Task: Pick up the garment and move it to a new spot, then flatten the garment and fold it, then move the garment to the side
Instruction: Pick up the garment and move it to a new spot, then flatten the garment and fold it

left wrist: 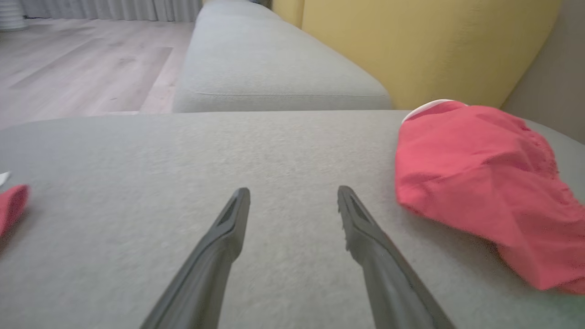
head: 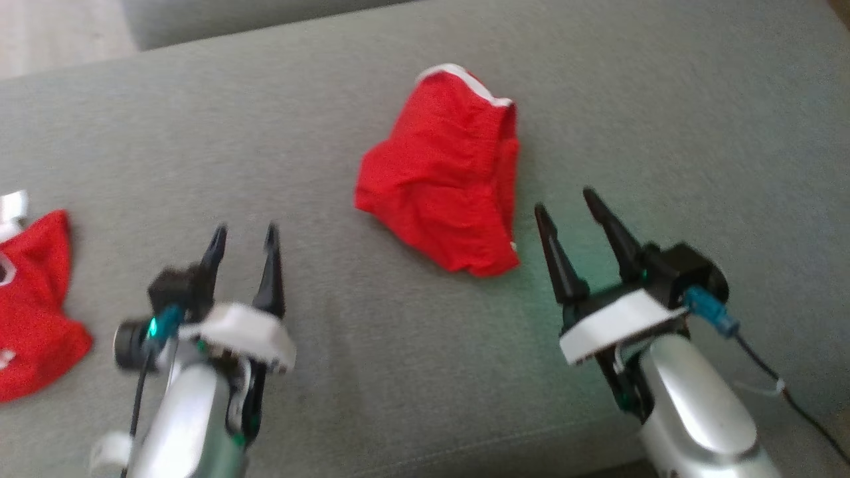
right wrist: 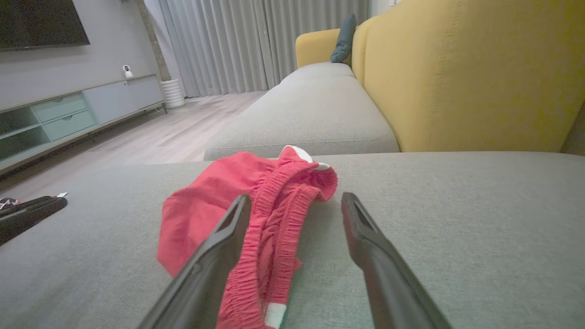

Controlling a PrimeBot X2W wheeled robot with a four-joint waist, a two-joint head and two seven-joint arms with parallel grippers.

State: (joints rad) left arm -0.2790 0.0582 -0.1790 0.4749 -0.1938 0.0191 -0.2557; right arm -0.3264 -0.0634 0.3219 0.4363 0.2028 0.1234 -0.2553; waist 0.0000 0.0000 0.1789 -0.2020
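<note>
Red garment (head: 441, 179) lies ahead between left gripper (head: 245, 229) and right gripper (head: 563, 199), both low, spread wide, empty.

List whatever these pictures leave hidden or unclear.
- Head view: second red cloth garment, cut by the left edge; full shape unknown.
- Left wrist view: red fabric garment with white trim, cut by the right edge.
- Right wrist view: one finger of the right gripper covers part of it.
</note>
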